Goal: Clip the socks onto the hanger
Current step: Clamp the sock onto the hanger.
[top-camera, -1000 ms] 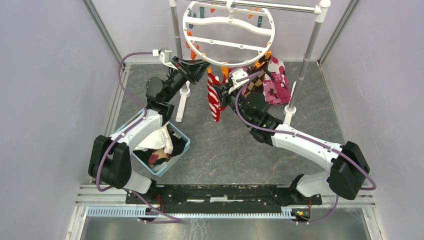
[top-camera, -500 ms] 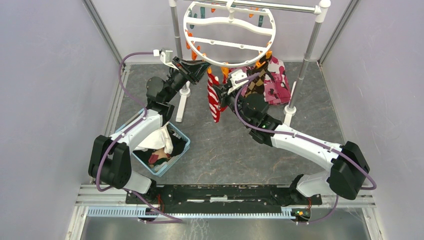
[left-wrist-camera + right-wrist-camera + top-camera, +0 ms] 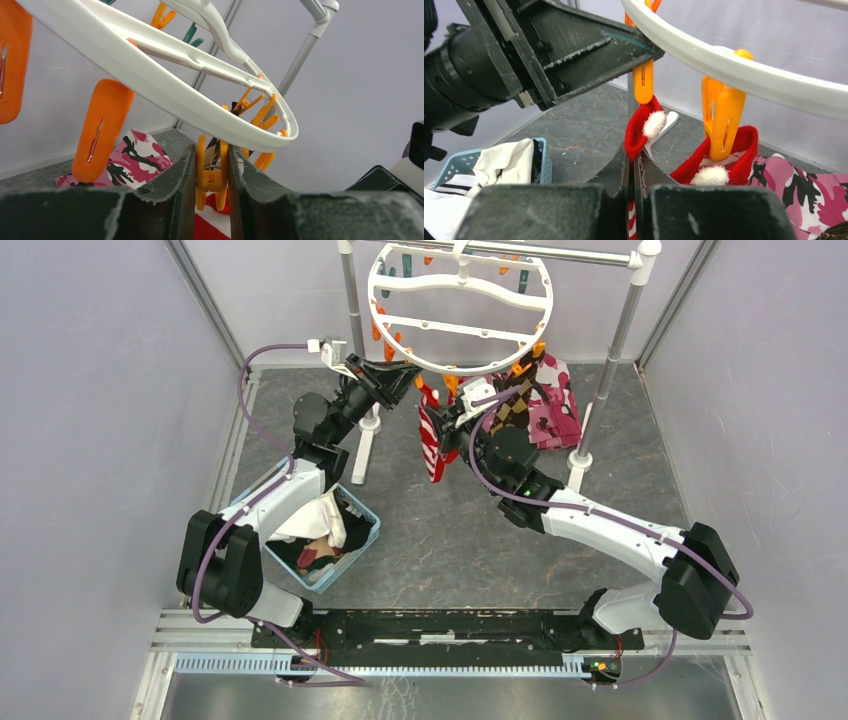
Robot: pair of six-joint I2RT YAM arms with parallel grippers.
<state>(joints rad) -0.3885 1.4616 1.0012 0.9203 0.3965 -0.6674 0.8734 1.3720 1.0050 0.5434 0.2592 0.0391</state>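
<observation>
The hanger (image 3: pixel 376 312), a white ring with crossbars, hangs from the rail at the back. My left gripper (image 3: pixel 404 375) (image 3: pixel 212 152) is shut on an orange clothespin (image 3: pixel 212 175) under the ring's near rim (image 3: pixel 150 80), squeezing it. My right gripper (image 3: pixel 443 416) (image 3: pixel 633 162) is shut on a red-and-white striped sock (image 3: pixel 431 448), holding its red cuff (image 3: pixel 638 131) up against that clothespin (image 3: pixel 643 82). A second red-cuffed sock (image 3: pixel 744 150) hangs from another orange clothespin (image 3: pixel 722 120). A brown-and-black argyle sock (image 3: pixel 508 408) hangs further right.
A pink camouflage cloth (image 3: pixel 556 408) lies on the floor at the back right. The rail's silver poles (image 3: pixel 354 330) (image 3: pixel 615 340) stand on either side. A blue basket (image 3: pixel 372 532) with a white cloth and more clothes sits by the left arm.
The hanger ring has shifted very slightly to the right. Both arms and both grips stay as they were.
</observation>
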